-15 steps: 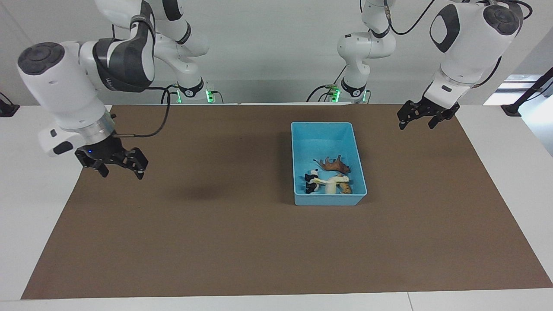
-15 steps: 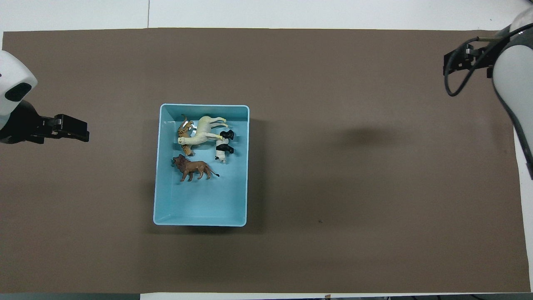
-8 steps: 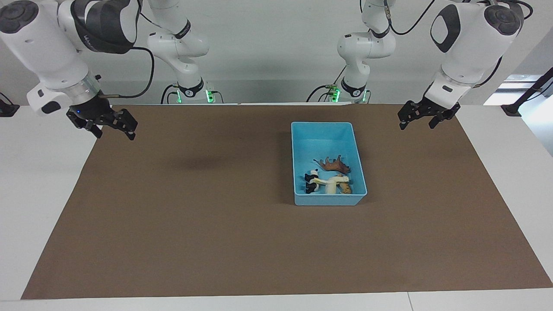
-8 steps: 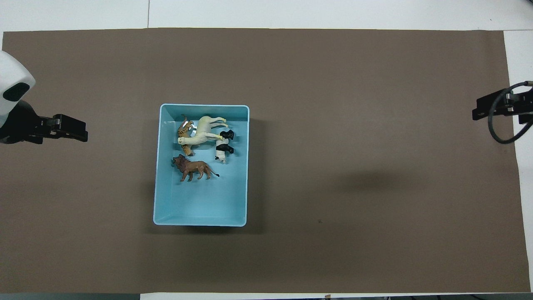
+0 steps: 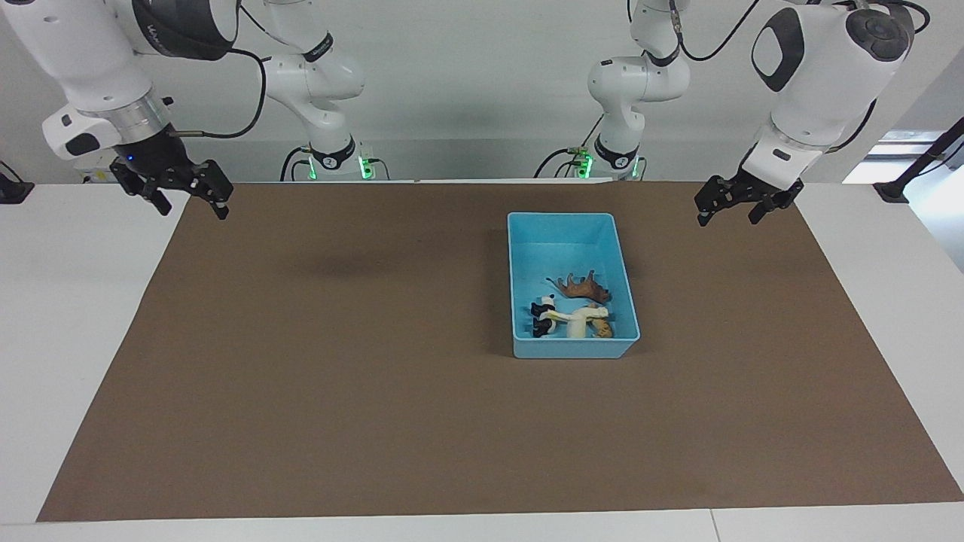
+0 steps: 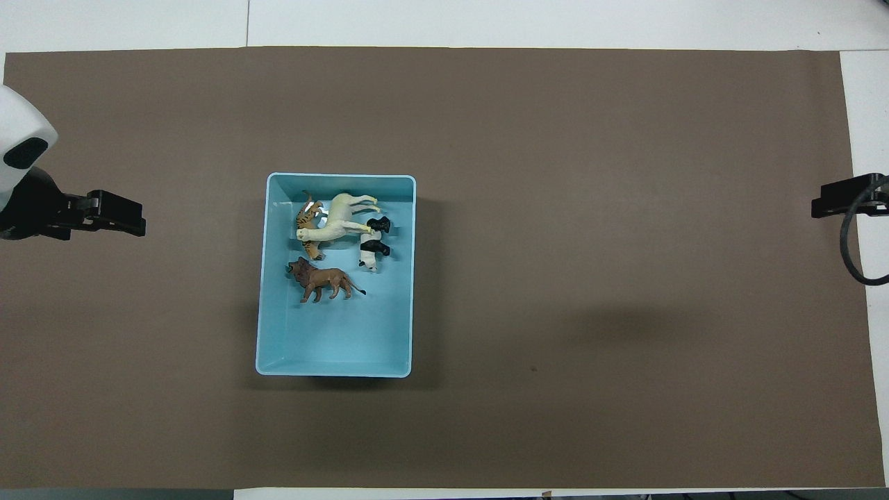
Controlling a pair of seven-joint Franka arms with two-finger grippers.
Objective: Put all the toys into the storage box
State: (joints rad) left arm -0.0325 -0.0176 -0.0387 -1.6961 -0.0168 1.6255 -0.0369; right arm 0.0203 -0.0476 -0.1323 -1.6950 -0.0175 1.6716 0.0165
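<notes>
The light-blue storage box (image 5: 562, 220) (image 6: 333, 371) stands on the brown mat toward the left arm's end. In it lie the orange tiger (image 6: 307, 212) (image 5: 603, 328), the cream-white horse (image 6: 340, 221) (image 5: 576, 317), the black-and-white panda (image 6: 376, 243) (image 5: 541, 315) and the brown animal (image 6: 323, 281) (image 5: 584, 288), which looks like a lion. My left gripper (image 5: 727, 217) (image 6: 133, 221) is open and empty, raised over the mat beside the box. My right gripper (image 5: 191, 206) (image 6: 826, 207) is open and empty, raised over the mat's edge at the right arm's end.
The brown mat (image 5: 376, 376) covers most of the white table (image 5: 68, 301). No toy lies on the mat outside the box.
My right gripper has risen and drawn back from over the mat toward its edge at the right arm's end. The left gripper, the box and the toys have hardly moved.
</notes>
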